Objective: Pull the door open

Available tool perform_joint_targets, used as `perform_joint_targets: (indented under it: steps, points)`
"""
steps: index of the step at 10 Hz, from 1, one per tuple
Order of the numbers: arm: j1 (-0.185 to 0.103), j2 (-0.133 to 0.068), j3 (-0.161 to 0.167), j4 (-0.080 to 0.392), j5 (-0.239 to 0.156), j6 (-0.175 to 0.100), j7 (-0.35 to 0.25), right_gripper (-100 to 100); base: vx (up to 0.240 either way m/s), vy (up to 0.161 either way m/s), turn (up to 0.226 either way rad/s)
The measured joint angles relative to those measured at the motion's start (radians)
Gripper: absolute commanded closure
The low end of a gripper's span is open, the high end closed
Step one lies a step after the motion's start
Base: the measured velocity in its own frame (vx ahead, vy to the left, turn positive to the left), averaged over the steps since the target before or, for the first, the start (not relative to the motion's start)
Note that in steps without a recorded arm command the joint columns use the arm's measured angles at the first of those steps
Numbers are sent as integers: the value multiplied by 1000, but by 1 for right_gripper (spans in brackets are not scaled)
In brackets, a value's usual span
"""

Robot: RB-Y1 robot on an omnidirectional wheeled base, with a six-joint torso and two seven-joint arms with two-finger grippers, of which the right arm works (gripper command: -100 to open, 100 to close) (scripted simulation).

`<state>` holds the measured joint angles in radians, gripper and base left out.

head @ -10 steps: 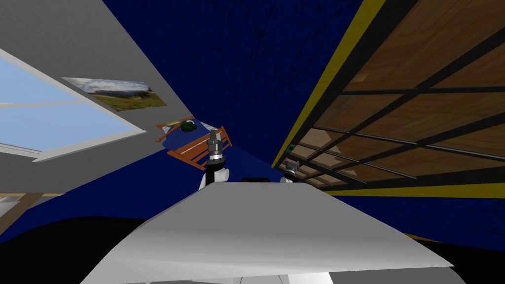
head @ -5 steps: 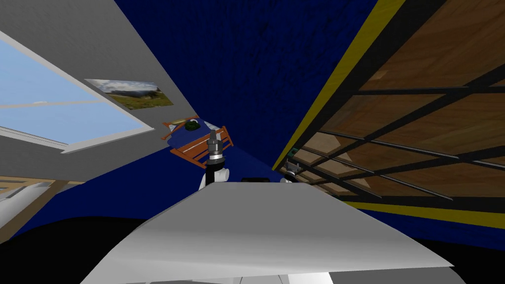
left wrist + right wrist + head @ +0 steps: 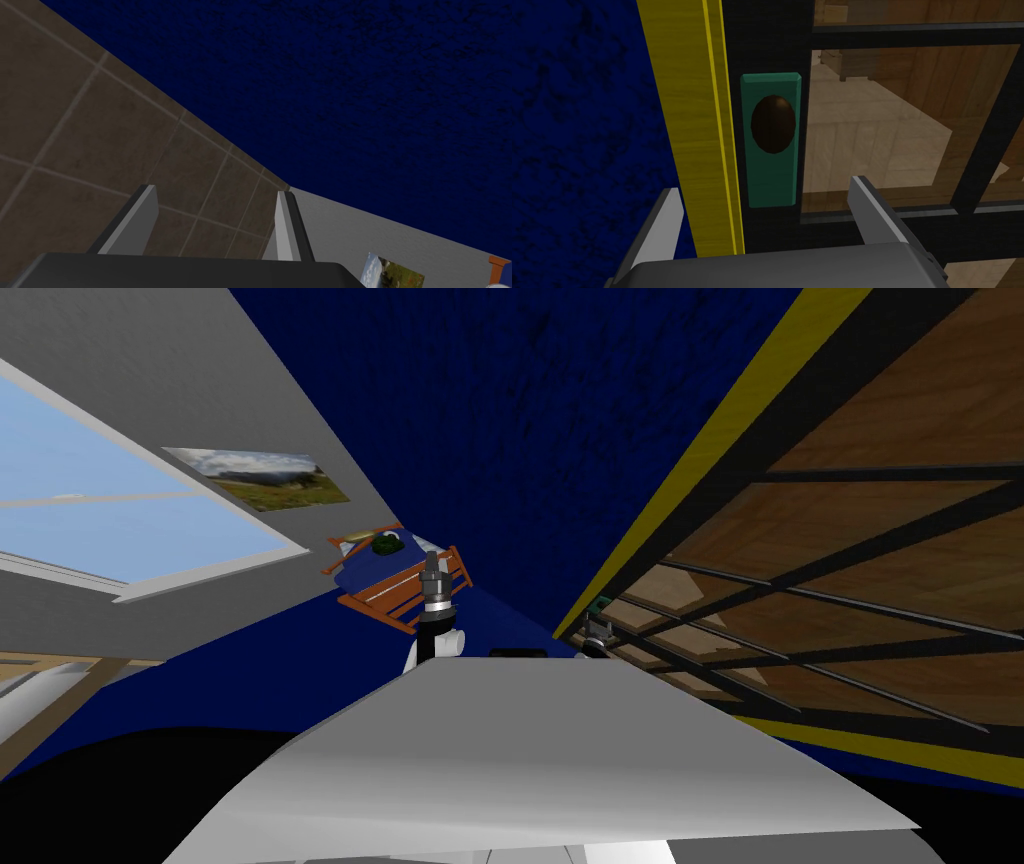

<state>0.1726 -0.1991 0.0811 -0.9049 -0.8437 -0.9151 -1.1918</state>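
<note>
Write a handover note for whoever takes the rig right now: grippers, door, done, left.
Right gripper: jaws open, nothing gripped, lined up short of the dark knob on its green plate.
Left gripper: jaws open, empty, raised ahead of the chest, away from the door.
Door: glazed, black-barred; its edge sits against the yellow frame, so it looks shut.
Done: right hand aimed at the knob.
Left: close in, shut the jaws on the knob, pull the door open.
</note>
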Motion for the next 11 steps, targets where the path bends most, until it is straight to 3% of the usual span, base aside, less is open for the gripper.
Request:
perform_joint_targets:
  steps: [2,4,8,11]
  points:
    - [-5,-27,3,35,0,-10,-41,-100,98,-2,9]
    - [18,-52,4,27,-1,-10,-70,-100,90,7,5]
    - [23,-107,10,78,-1,-26,-147,-100,108,-6,9]
    - [48,-154,14,89,-3,-31,-207,-100,142,11,-5]
